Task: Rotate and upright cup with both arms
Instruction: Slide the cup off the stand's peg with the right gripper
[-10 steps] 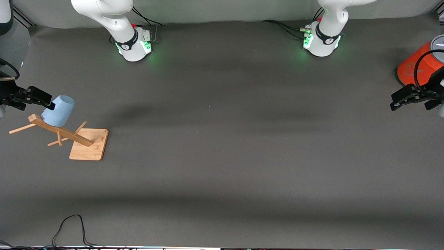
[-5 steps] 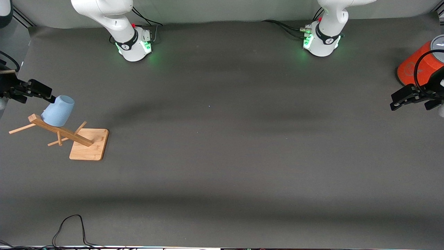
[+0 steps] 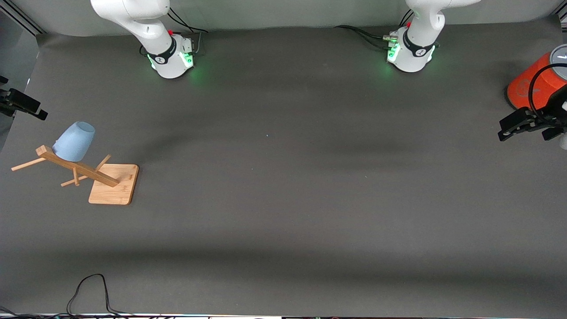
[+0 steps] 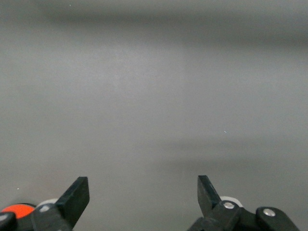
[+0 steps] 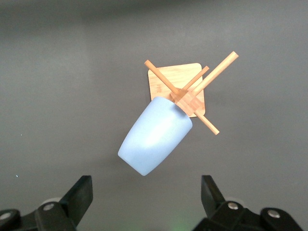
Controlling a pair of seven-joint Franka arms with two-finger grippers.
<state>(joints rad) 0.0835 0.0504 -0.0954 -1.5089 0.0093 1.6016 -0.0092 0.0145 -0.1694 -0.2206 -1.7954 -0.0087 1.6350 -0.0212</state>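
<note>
The light-blue cup (image 3: 74, 141) hangs mouth-down and tilted on a peg of a wooden rack (image 3: 113, 189) near the right arm's end of the table. In the right wrist view the cup (image 5: 154, 137) covers one peg of the rack (image 5: 166, 82). My right gripper (image 3: 31, 107) is open and empty at the table's edge, apart from the cup; its fingers (image 5: 144, 192) stand wide with the cup's base between and ahead of them. My left gripper (image 3: 502, 130) is open and empty at the left arm's end, waiting (image 4: 143, 190).
A large orange cylinder (image 3: 531, 86) with a grey lid stands by the left gripper and shows in the left wrist view (image 4: 17, 210). A black cable (image 3: 88, 288) lies at the table's front edge. The table (image 3: 283, 177) is a dark grey mat.
My right gripper has drawn back from the cup toward the table's edge. The cup stays on the rack. The left arm has not moved.
</note>
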